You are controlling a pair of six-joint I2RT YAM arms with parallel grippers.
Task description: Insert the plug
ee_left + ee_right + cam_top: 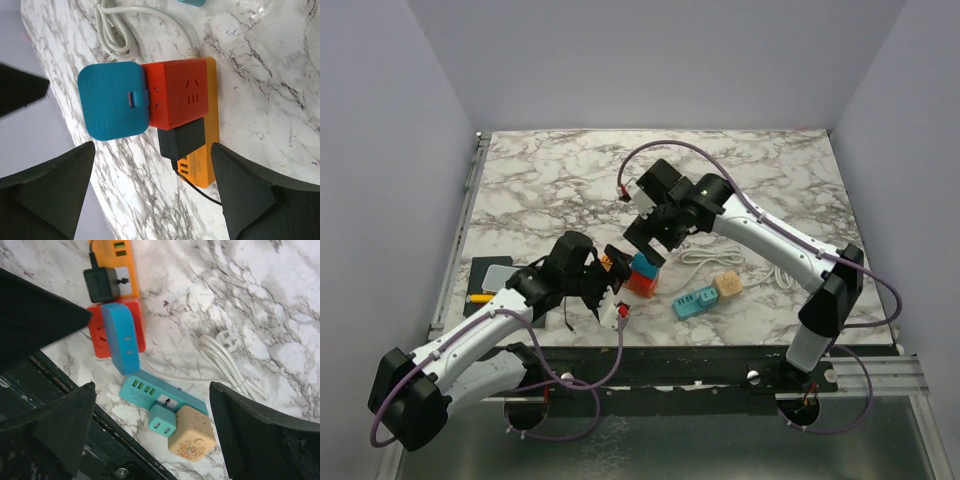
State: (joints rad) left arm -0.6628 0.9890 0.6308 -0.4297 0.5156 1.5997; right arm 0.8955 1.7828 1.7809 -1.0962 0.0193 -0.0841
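An orange power strip (210, 107) lies on the marble table, with a black plug adapter (182, 138) seated on its face and a thin black cord leading off. A red cube adapter (175, 92) with a blue cube (114, 100) on it sits on the strip beside it. My left gripper (150, 200) is open and empty, hovering over the strip's USB end; it also shows in the top view (603, 282). My right gripper (150, 435) is open and empty above the teal strip (165, 397); it also shows in the top view (645, 243). The black plug (100, 284) also shows in the right wrist view.
A teal power strip (695, 300) carries a small teal adapter (162, 421) and a beige cube (192, 435). A coiled white cable (720, 262) lies behind them. A dark pad with a yellow item (480, 297) sits at the table's left front. The table's front edge is close by.
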